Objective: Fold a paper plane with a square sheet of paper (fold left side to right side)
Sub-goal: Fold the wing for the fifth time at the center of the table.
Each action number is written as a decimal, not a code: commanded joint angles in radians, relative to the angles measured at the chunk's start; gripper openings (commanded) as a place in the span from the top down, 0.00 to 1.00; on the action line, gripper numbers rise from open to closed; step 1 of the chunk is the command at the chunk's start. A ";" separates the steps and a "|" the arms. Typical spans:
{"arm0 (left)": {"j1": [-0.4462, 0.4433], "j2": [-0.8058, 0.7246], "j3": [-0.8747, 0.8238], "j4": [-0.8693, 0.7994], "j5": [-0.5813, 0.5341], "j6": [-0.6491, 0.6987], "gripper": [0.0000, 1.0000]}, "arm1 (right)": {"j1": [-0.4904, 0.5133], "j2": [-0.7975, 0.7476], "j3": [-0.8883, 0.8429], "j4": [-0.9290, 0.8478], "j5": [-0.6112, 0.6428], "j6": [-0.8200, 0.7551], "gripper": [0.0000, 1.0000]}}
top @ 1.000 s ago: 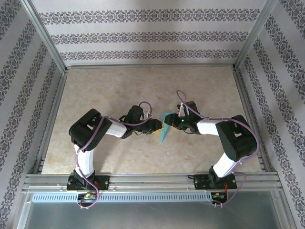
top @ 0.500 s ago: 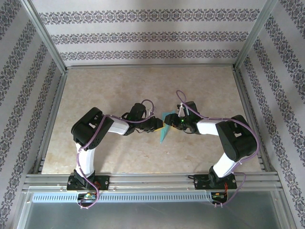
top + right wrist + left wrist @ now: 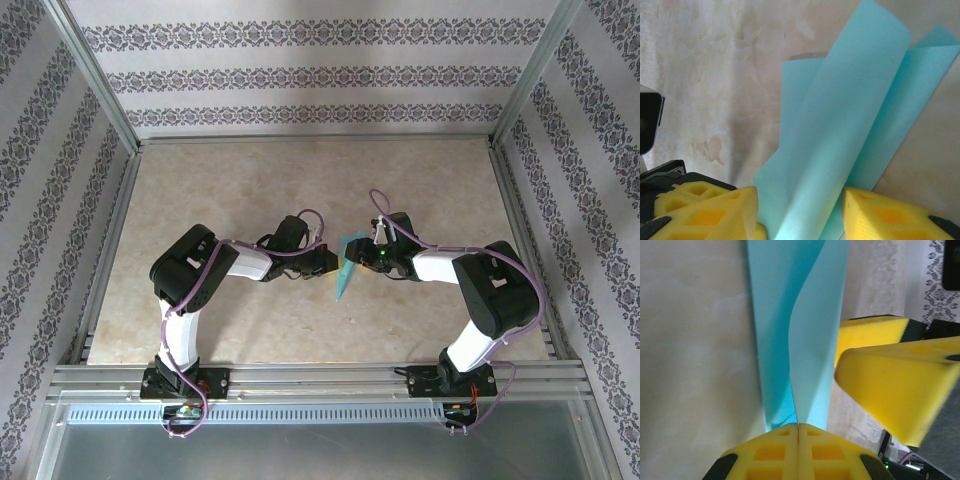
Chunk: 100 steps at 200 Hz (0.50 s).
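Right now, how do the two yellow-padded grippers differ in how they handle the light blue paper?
The left gripper is shut tight, pinching the folded cyan paper sheet; the right gripper stands open, with the sheet rising loosely through its gap. From above, the left gripper reaches in from the left and the right gripper from the right. Both are tipped in yellow foam and meet at the same sheet.

i see my left arm (image 3: 195, 275) and right arm (image 3: 490, 290) rising from the near edge of the tabletop (image 3: 300, 180), elbows bowed out toward its side edges and wrists turned inward so the tips nearly meet around its middle. my left gripper (image 3: 798, 426) has its yellow pads pressed flat together, pinching the paper plane (image 3: 805, 340). my right gripper (image 3: 800, 197) has its fingers spread apart, the paper standing between them.
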 commanded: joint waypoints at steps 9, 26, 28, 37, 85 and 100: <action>0.011 0.002 0.023 -0.074 -0.035 0.054 0.97 | 0.020 0.042 0.002 -0.043 0.036 -0.028 0.51; 0.011 0.003 0.030 -0.094 -0.044 0.069 0.97 | 0.020 0.044 0.002 -0.045 0.037 -0.029 0.51; 0.011 0.005 0.031 -0.097 -0.045 0.072 0.97 | 0.020 0.044 0.002 -0.045 0.037 -0.029 0.51; 0.011 0.006 0.038 -0.107 -0.045 0.080 0.97 | 0.021 0.044 0.004 -0.046 0.036 -0.029 0.51; 0.011 0.018 0.071 -0.151 -0.051 0.116 0.98 | 0.023 0.047 0.007 -0.050 0.038 -0.032 0.50; 0.011 0.019 0.076 -0.156 -0.051 0.123 0.98 | 0.023 0.047 0.007 -0.051 0.038 -0.032 0.50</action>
